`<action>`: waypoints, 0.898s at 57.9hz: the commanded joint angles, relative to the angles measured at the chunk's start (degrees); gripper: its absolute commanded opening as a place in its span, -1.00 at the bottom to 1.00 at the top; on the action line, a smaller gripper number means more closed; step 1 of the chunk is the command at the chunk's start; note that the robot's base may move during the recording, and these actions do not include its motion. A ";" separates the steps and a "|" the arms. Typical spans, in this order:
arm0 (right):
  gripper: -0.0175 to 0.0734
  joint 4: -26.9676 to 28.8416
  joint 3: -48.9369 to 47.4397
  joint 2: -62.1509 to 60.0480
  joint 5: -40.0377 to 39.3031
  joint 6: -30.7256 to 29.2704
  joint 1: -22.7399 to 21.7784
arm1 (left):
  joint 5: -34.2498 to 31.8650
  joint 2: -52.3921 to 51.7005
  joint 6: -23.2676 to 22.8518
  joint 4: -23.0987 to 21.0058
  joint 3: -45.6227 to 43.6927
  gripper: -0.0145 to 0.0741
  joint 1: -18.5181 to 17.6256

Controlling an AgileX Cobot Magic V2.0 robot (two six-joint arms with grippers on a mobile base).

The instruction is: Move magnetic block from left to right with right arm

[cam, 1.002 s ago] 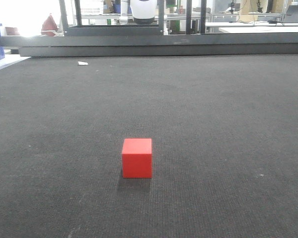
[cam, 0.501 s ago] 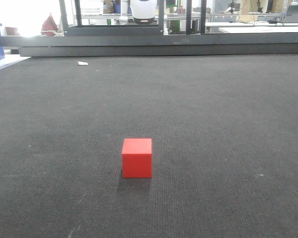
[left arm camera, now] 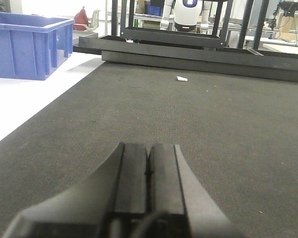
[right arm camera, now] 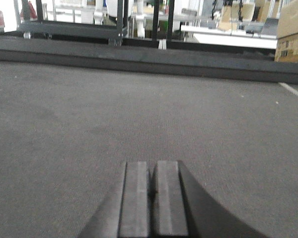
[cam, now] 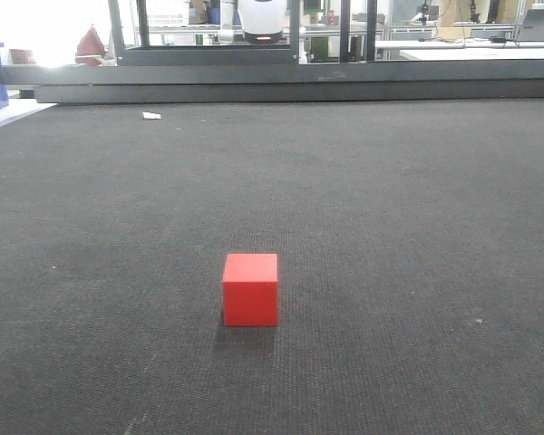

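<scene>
Magnetic block point(cam: 250, 290) on mat point(cam: 417, 227), apart from right arm point(right arm camera: 153, 166) and left arm point(left arm camera: 148, 148), jaws pressed together.

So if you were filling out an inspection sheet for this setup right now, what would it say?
Surface: dark carpet-like mat, flat and mostly bare.
Job's things: magnetic block, a red cube standing alone on the mat, untouched.
Clutter: one small white scrap near the far edge.
Grippers: left gripper and right gripper, fingers pressed together, holding nothing; the block shows in neither wrist view.
Cables: nothing seen.
Surroundings: blue bin off the mat's left side, black frame along the far edge, white robot behind it, cardboard boxes far right.
</scene>
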 commanded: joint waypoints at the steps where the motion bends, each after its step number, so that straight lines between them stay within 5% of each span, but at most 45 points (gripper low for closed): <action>1: -0.49 -0.64 -5.84 3.76 0.30 0.00 -0.37 | -5.15 -0.57 -0.21 -0.39 0.48 -0.94 -0.43; 27: -0.49 0.80 -20.56 29.32 13.13 0.62 0.18 | -5.15 -0.57 -0.21 -0.39 0.48 -0.94 -0.43; 40: -0.49 0.04 -25.26 39.22 18.19 8.22 6.45 | -5.15 -0.57 -0.21 -0.39 0.48 -0.94 -0.43; 52: -0.48 -6.48 -26.83 47.06 19.72 22.06 14.26 | -5.15 -0.57 -0.21 -0.39 0.48 -0.94 -0.43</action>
